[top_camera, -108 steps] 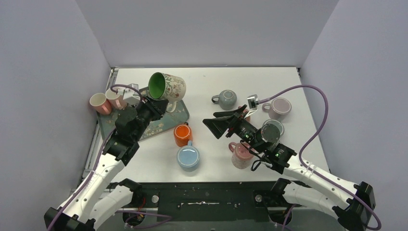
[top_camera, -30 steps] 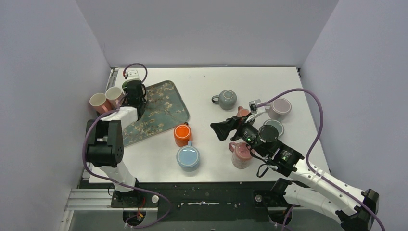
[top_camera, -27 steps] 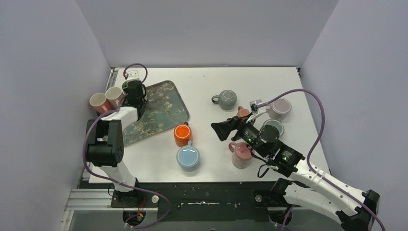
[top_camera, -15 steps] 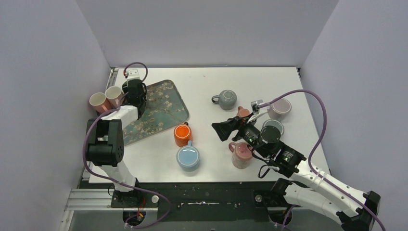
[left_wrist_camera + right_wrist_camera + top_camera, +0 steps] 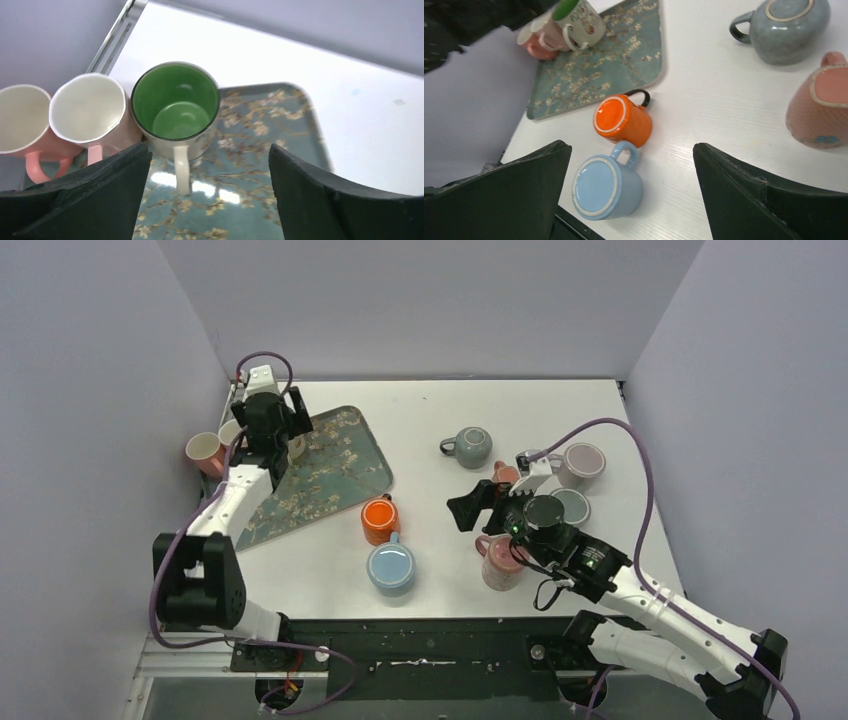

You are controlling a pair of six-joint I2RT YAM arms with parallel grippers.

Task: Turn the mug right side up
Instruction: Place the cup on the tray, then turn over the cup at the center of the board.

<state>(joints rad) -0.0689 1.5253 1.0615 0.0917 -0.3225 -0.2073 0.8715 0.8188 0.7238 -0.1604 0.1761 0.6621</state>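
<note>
One mug looks done: the green-lined floral mug (image 5: 176, 107) stands mouth up on the tray (image 5: 260, 165), at its far-left edge, handle pointing back toward the wrist. Left gripper (image 5: 208, 149) hangs above it, jaws spread wide with nothing in them, up clear of the handle, no contact visible. My read: step in hand is getting that arm clear. Lift straight up off the tray first, though the jaws are already above the rim. The left jaw sits close over the white-lined pink mug (image 5: 87, 107), which is tight against the floral mug, with a second pink mug (image 5: 20, 117) next along. Those two sit on the tray as well. No need to keep the jaws wide on the way out, since they are already clear of the handle. Right gripper (image 5: 631, 147) hovers off the tray's near-right side, jaws also wide and empty, to the right of the orange mug (image 5: 619, 117) and the blue mug (image 5: 604, 187), both bottom-up on the bench (image 5: 724, 100). If more need flipping, orange is nearest the tray. I'd grip across the body, not the handle.
</note>
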